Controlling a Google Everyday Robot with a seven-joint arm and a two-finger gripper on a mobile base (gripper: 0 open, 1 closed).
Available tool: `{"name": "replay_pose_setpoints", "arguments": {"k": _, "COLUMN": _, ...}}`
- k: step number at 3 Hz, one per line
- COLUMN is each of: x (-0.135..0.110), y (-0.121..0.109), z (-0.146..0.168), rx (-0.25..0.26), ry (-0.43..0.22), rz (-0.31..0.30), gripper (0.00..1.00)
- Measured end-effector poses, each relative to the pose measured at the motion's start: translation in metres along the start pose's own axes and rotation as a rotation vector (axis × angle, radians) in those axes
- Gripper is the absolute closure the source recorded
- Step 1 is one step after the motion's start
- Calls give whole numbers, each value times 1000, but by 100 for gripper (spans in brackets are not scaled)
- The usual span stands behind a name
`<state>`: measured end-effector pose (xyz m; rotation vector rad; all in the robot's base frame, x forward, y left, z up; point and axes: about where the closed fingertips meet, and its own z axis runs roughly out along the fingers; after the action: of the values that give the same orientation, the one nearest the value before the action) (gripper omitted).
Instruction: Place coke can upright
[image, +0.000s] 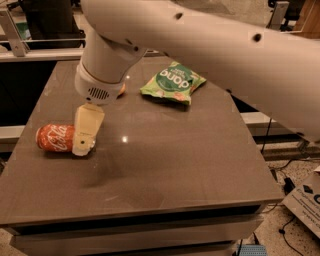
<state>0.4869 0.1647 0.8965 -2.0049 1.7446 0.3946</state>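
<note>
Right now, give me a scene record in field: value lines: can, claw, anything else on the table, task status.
coke can: lying on its side, left part of the table
claw: low over the can's right end, overlapping it in this view; contact cannot be told
chip bag: green, lying flat on the far side, apart from the can
table: dark flat top, bears both items and an orange
task status: can not yet upright

single view | high, angled down over table (175, 150) | close | fingers (88, 127) left of centre
</note>
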Motion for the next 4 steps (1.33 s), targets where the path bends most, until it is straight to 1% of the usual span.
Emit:
{"name": "replay_pose_setpoints", "arguments": {"k": 1, "x": -23, "y": 5, "z": 29, "rx": -42, "ry": 36, "rz": -8, "gripper": 0}}
{"name": "replay_pose_setpoints", "arguments": {"k": 2, "x": -39, "y": 11, "z": 51, "rx": -62, "ry": 84, "rz": -8, "gripper": 0}}
{"name": "replay_pose_setpoints", "arguments": {"k": 3, "x": -41, "y": 13, "z": 69, "rx": -59, "ry": 141, "rz": 3, "gripper": 0}}
{"name": "replay_pose_setpoints", "arguments": {"k": 4, "x": -40, "y": 12, "z": 84, "rx": -36, "ry": 214, "rz": 1, "gripper": 0}}
